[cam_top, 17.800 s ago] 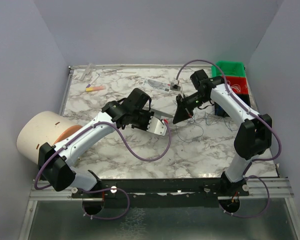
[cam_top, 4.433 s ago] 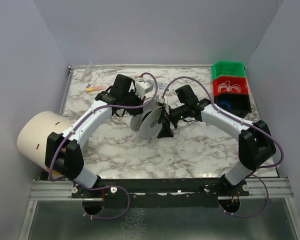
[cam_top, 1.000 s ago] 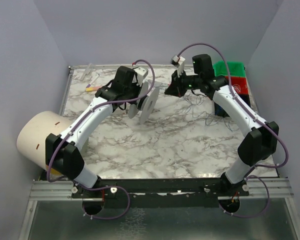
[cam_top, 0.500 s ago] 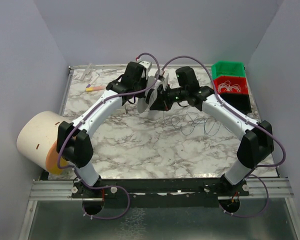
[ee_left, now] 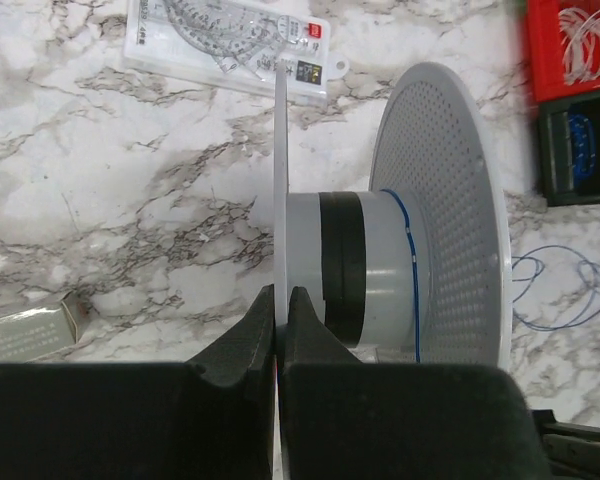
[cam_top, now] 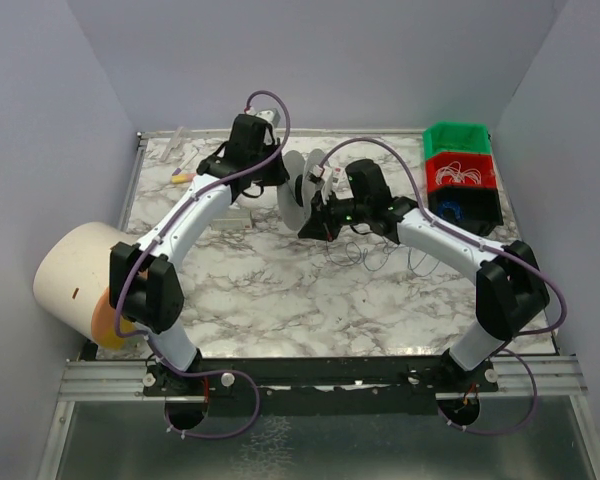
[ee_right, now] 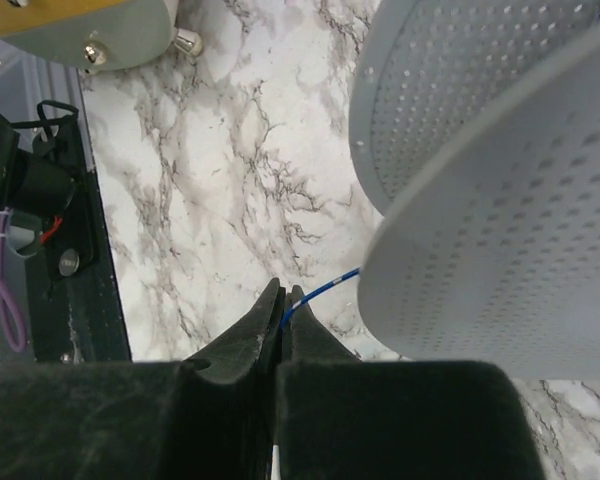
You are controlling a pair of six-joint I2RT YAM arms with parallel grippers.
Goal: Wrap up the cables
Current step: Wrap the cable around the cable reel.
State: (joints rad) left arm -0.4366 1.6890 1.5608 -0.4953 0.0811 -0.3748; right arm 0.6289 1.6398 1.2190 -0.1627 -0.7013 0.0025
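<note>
Now the left gripper (ee_left: pixel 280 302) clamps the spool (ee_left: pixel 440 220) rim, the right gripper (ee_right: pixel 283 300) pinches the blue cable (ee_right: pixel 325 283); beyond, the ruler pack (ee_left: pixel 220 40) label is illegible.

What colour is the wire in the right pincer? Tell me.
Blue. The wire pinched by the right pincer shows best in the right wrist view.

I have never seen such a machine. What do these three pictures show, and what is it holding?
Two robot arms are bolted at a marble table. One picture looks down from above; the other two come from cameras on each wrist. The left end effector pinches the thin flange of a white reel. The right end effector pinches a thin blue cable, whose loose loops lie on the table. Coloured bins stand at the right.
</note>
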